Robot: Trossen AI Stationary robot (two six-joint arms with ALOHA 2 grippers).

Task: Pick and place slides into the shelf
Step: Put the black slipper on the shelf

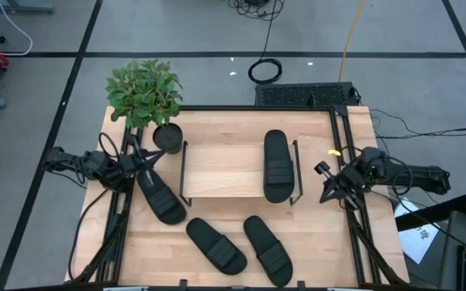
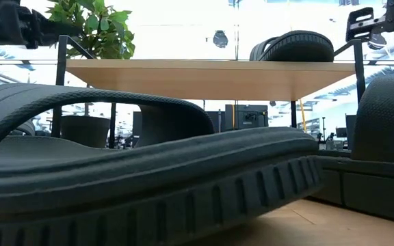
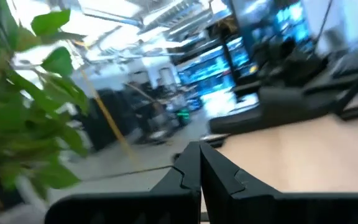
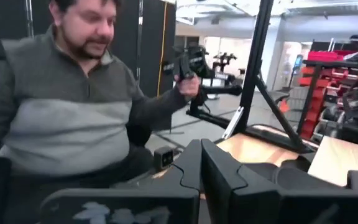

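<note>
Table [image 1: 217,271] carries everything here, and the shelf [image 1: 225,182] stands in its middle, between the two arms. One of the slides [image 1: 276,164] lies already on the top board of the shelf, at the side toward the right arm, with its long axis running from the near edge of the board to the far edge.

Three slides are not yet placed. The slide [image 1: 158,192] beside the left frame of the shelf lies just below the left end effector [image 1: 133,166] in the high view; its heel end is almost at the fingertips and its long axis runs obliquely away from them, toward the front edge of the table. Two more slides, the middle slide [image 1: 215,245] and the other front slide [image 1: 268,250], lie in front of the shelf, well apart from both end effectors, both oblique and roughly parallel.

The left end effector has its fingers [image 3: 194,171] pressed together, holding nothing. The right end effector [image 1: 330,179] hangs just beside the right frame of the shelf, fingers also together and empty.

In my judgement the left arm is the nearer one for the next pick. It must open and turn until its fingers cross the oblique axis of that slide.
</note>
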